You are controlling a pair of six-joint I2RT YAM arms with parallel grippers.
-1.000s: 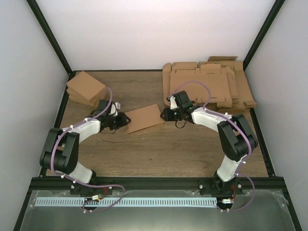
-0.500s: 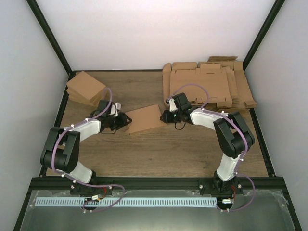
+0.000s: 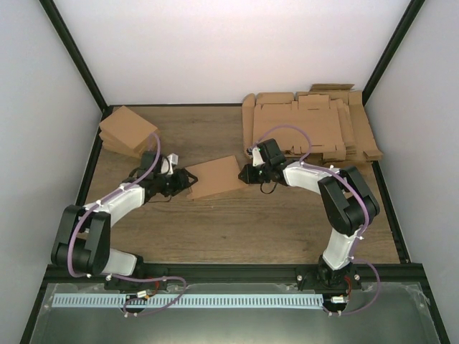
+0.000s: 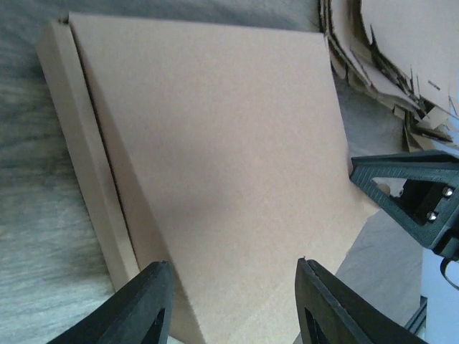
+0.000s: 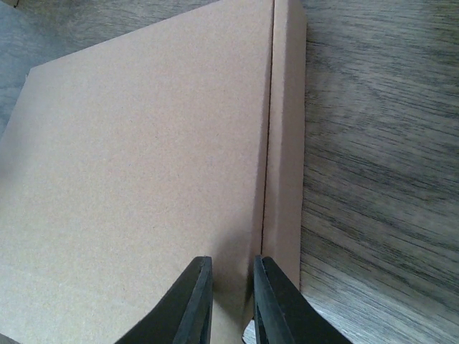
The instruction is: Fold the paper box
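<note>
Mid-frame on the wooden surface (image 3: pixel 251 222): paper box (image 3: pixel 215 177), shallow, lid down. Flanked at left by left gripper (image 3: pixel 188 179), spread wide at its edge. Flanked at right by right gripper (image 3: pixel 244 172), nearly pressed together over the lid seam. Cannot tell whether pinching.

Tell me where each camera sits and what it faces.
Top: above, behind the robot, facing down at the table; shows left arm, left pincer, right arm, right pincer.
Left wrist: on the left arm, facing the box; shows its fingers.
Right wrist: on the right arm, facing the box's edge; shows its fingers.
Shared: the box, in all three.
</note>
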